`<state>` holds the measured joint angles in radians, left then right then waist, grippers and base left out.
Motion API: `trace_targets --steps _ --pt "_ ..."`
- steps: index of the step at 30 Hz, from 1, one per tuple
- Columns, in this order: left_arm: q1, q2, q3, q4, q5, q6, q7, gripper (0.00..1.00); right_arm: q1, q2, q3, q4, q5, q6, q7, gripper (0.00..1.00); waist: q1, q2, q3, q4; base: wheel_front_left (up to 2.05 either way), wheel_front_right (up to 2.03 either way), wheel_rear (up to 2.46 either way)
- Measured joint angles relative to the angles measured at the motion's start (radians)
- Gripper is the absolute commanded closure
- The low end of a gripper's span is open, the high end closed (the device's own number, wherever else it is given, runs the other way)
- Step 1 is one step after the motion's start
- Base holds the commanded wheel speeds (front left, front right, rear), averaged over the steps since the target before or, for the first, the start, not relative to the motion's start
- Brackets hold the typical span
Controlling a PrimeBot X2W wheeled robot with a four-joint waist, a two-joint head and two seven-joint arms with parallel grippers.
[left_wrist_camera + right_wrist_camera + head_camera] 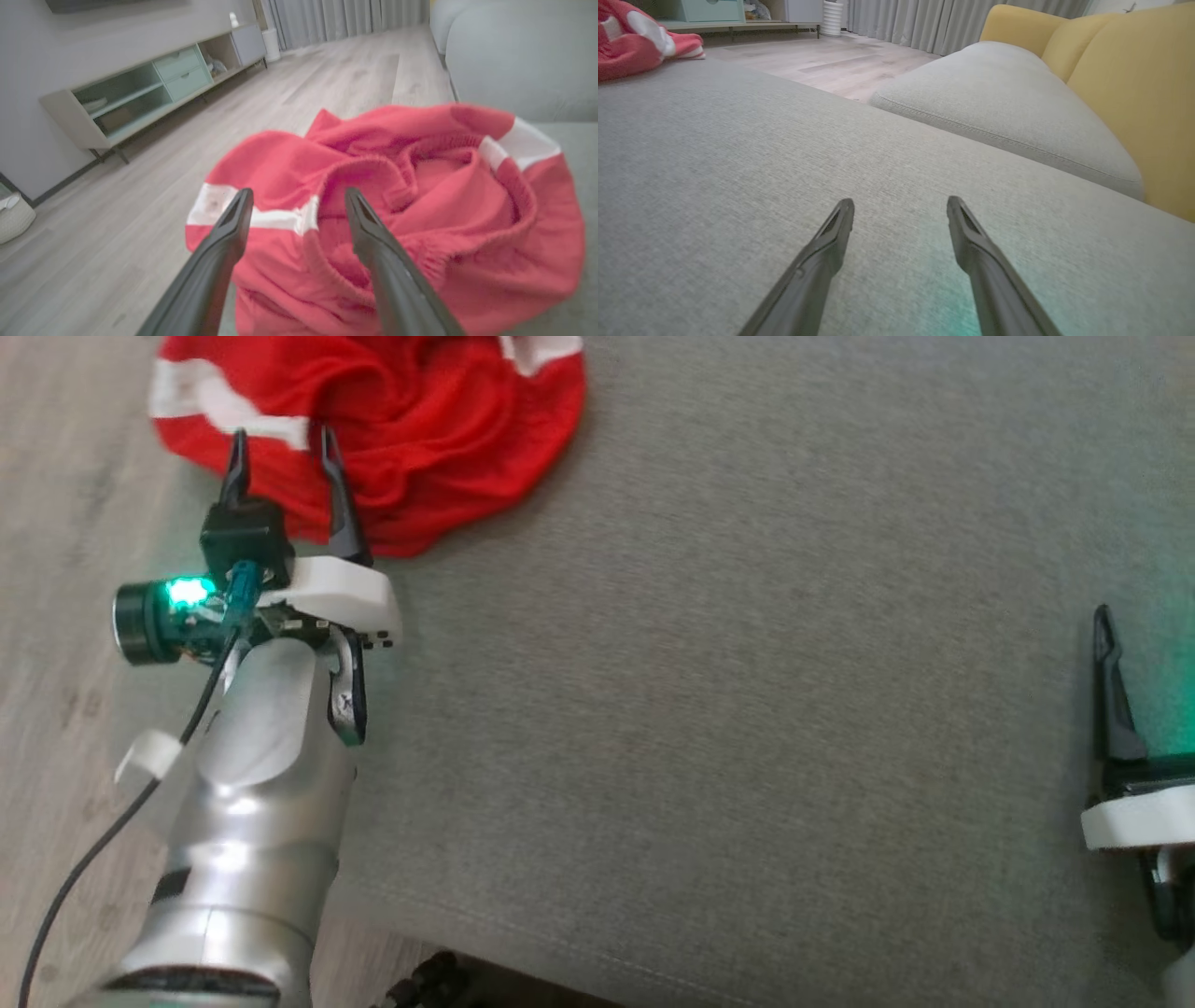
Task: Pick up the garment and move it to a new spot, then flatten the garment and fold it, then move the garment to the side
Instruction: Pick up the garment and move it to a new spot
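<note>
A wide grey upholstered seat (747,709) is seen, bordered on one side by pale wooden flooring (327,79). A low sideboard (140,93) with open shelves and pale green drawers is set against the wall, with grey curtains (345,18) hung beyond it and a pale basket (14,217) placed on the floor near its other end. A second grey cushion (994,102) is backed by yellow cushions (1134,93).
</note>
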<state>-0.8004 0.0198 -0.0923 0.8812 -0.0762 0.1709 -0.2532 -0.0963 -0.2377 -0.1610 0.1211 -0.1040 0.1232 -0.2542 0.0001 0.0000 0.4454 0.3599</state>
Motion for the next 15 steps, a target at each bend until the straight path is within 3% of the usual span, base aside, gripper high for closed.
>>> trace_targets --steps 3,10,11,12,13,15 --pt "-0.042 0.000 0.004 0.103 -0.007 0.022 0.007 0.00 -0.003 0.000 0.000 -0.011 0.005 0.000 -0.003 0.00 0.0000 0.0000 0.022 -0.028 0.00 0.00 0.00" --pt "-0.135 0.019 0.036 0.229 -0.040 0.024 0.005 0.00 -0.029 -0.001 0.009 -0.023 0.007 0.000 -0.003 0.00 -0.0001 0.0000 0.058 -0.075 0.00 0.00 0.00" --pt "-0.143 0.026 0.039 0.237 -0.041 0.025 0.005 0.10 -0.037 -0.001 0.011 -0.023 0.007 0.000 -0.003 0.00 -0.0001 0.0000 0.061 -0.080 0.00 0.00 0.00" --pt "-0.149 0.035 0.039 0.240 -0.041 0.030 0.004 0.82 -0.041 -0.001 0.013 -0.022 0.007 0.000 -0.003 0.00 -0.0001 0.0000 0.063 -0.084 0.00 0.00 0.00" --pt "-0.156 0.044 0.039 0.240 -0.040 0.036 0.004 1.00 -0.042 -0.001 0.015 -0.021 0.007 0.000 -0.003 0.00 -0.0001 0.0000 0.064 -0.089 0.00 0.00 0.00" --pt "-0.162 0.058 0.035 0.200 -0.032 0.049 0.004 1.00 -0.049 0.002 0.016 -0.015 0.007 0.000 -0.003 0.00 0.0000 0.0000 0.061 -0.094 0.00 0.00 0.00"
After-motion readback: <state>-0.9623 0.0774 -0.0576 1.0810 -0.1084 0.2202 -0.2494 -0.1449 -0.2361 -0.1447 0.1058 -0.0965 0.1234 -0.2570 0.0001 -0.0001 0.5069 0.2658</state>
